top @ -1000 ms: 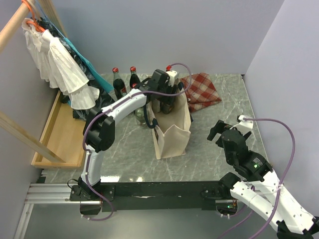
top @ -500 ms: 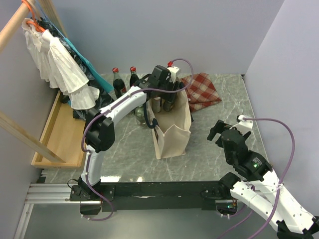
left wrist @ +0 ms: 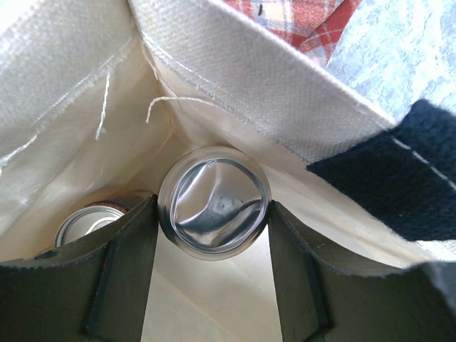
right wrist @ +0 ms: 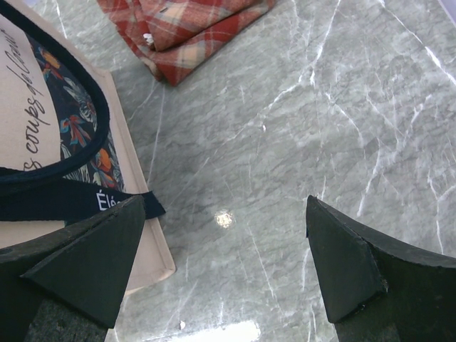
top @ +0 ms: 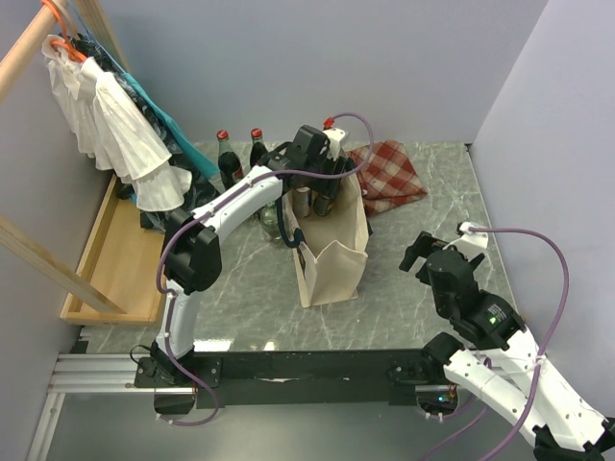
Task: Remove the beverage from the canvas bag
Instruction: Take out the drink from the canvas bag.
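Note:
The cream canvas bag [top: 332,259] stands upright mid-table with its mouth open. My left gripper [top: 320,197] reaches down into the far end of the bag. In the left wrist view its fingers [left wrist: 135,242] press both sides of a silver beverage can [left wrist: 214,210], seen end-on inside the bag [left wrist: 235,78]. A second can [left wrist: 85,222] lies lower in the bag, to the left. My right gripper [top: 434,254] is open and empty over the marble to the right of the bag. Its wrist view shows the bag's printed side [right wrist: 43,121] at the left and bare marble between wide-apart fingers [right wrist: 92,256].
A red checked cloth [top: 389,175] lies behind the bag, also in the right wrist view [right wrist: 192,28]. Two red-capped bottles [top: 226,158] and a glass jar [top: 271,219] stand left of the bag. Clothes [top: 115,125] hang at far left above a wooden tray [top: 106,259].
My left wrist has lifted slightly at the bag's mouth since one second ago, then held still. The right arm has not moved.

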Motion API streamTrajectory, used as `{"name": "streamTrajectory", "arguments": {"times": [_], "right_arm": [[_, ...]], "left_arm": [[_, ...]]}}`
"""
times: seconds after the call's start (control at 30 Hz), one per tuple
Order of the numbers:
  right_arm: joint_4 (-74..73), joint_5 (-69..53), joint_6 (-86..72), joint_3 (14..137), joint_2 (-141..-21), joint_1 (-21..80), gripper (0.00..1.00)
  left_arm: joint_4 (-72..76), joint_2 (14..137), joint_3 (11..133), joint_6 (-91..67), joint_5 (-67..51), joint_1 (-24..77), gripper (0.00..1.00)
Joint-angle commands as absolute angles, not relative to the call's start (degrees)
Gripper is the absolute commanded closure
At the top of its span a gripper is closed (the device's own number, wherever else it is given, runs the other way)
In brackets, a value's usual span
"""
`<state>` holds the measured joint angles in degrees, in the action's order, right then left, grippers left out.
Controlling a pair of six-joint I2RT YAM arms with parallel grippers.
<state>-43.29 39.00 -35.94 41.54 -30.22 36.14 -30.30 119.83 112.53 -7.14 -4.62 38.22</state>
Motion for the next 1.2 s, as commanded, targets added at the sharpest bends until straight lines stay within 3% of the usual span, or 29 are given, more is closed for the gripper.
{"name": "streamTrajectory", "arguments": {"times": [0.0, 1.17], "right_arm": [[-42.28, 40.25, -35.95, 42.10, -29.88, 36.39, 0.00], [-41.75, 39.46, -35.42, 41.84, -29.00, 36.39, 0.00]], "left_arm": [[-25.05, 113.56, 115.05, -6.50, -3.70, 38.67, 0.99], [-17.05, 105.82, 108.10, -16.61, -5.97, 37.09, 0.99]]}}
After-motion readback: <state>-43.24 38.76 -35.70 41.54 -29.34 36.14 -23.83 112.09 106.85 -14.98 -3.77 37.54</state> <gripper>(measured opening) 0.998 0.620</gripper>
